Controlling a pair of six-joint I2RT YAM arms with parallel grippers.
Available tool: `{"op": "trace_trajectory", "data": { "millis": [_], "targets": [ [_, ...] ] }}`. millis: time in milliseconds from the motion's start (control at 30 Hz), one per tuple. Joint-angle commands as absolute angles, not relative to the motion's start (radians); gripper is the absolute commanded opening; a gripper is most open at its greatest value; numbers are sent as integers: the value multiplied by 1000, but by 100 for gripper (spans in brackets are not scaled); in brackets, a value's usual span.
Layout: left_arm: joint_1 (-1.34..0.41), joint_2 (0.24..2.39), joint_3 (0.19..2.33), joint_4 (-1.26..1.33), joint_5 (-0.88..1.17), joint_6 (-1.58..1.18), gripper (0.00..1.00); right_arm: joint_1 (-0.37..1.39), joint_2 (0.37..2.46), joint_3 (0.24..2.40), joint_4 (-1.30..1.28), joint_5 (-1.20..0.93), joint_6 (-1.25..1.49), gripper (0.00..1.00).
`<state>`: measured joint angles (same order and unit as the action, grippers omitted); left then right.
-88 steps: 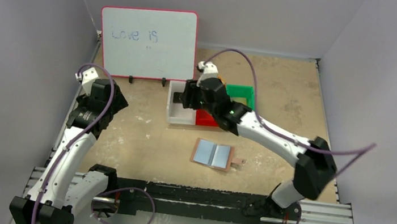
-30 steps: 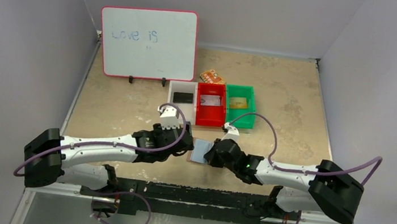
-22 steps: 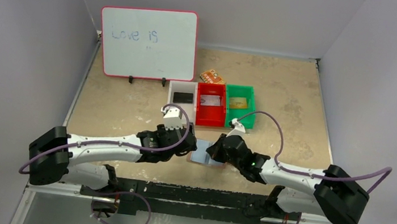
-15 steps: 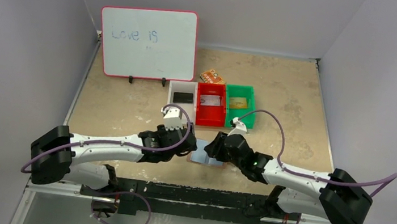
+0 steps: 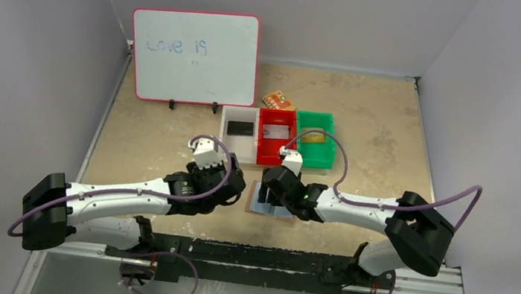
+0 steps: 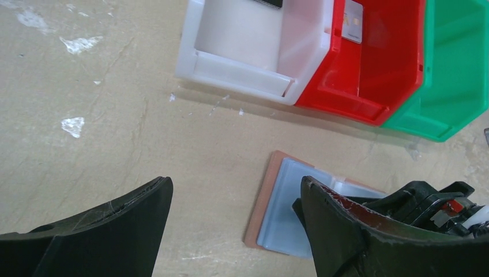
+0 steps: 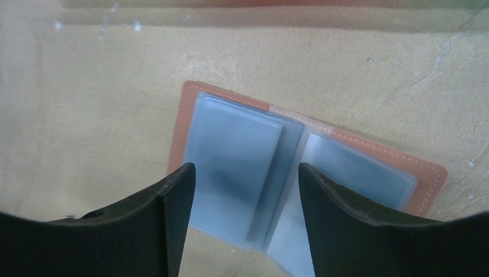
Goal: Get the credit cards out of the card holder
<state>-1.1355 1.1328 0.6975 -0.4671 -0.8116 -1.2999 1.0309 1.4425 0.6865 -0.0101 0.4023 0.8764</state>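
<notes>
The card holder [image 5: 262, 206] lies open and flat on the table, tan outside and pale blue inside. My right gripper [image 5: 272, 196] hangs open just above it. In the right wrist view the gripper [image 7: 245, 170] straddles the fold of the card holder [image 7: 230, 150], and nothing is between its fingers. My left gripper [image 5: 234, 186] is open and empty just left of the holder. In the left wrist view the gripper [image 6: 235, 184] is over bare table, and the card holder [image 6: 282, 213] lies by its right finger. No card shows in the pale blue sleeves.
Behind the holder stand a white bin [image 5: 227, 137], a red bin [image 5: 274, 152] and a green bin [image 5: 314, 157], each with a card in it. An orange patterned packet [image 5: 276, 101] lies behind them. A whiteboard [image 5: 193, 56] stands at the back left.
The right arm came from over the bins down to the holder and has shifted left over it. The left arm reached in to the holder, then drew back a little to the left.
</notes>
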Motion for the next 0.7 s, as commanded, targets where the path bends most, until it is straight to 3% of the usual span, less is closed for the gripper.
{"op": "trace_trajectory", "data": {
  "millis": [0,267,467,667],
  "targets": [
    [-1140,1115,709,-521,-878,-1332,82,1044,1482,729,-116,487,890,68],
    [-1140,1082,680,-516,-880,-1352,82,1072,1642,799,-163,520,889,65],
    [-1140,1082,680,-520,-878,-1358,82,1078,1658,761,-166,515,950,50],
    [-1140,1094,658,-468,-853,-1368,82,1076,1632,721,-90,493,948,28]
  ]
}}
